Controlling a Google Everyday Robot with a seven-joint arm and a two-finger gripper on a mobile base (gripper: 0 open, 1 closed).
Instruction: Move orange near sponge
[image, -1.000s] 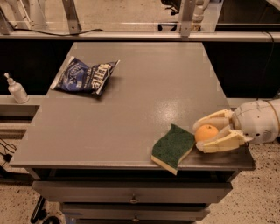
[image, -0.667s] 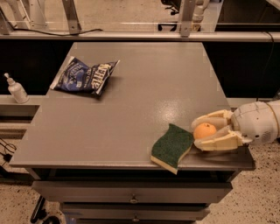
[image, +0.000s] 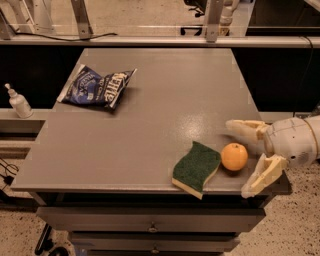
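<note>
Since a second ago the gripper (image: 240, 159) has let go: its two pale fingers (image: 246, 129), which then closed around the orange (image: 234, 156), now stand spread wide apart, one beyond the fruit and one nearer the table's front edge, with neither touching it. Freed, the orange sits on the grey table (image: 150, 130) near its front right corner, just beside the right edge of the sponge (image: 196, 168); whether the two touch cannot be told. The sponge has not shifted: it lies flat, dark green side up, with its pale yellow layer showing along the front edge.

As for writing, the only print in view is on the blue snack bag (image: 97, 88), which lies crumpled near the far left of the tabletop, well apart from the fruit. It bears large white letters across its face, but they cannot be read with certainty. It lies where it lay before.

The arm reaches in from the right, its rounded white wrist housing (image: 295, 142) hanging past the table's right edge at about tabletop height, the fingers pointing left towards the orange. A small white pump bottle (image: 19, 102) stands on a ledge left of the table. Drawers (image: 150, 227) sit below the tabletop.
</note>
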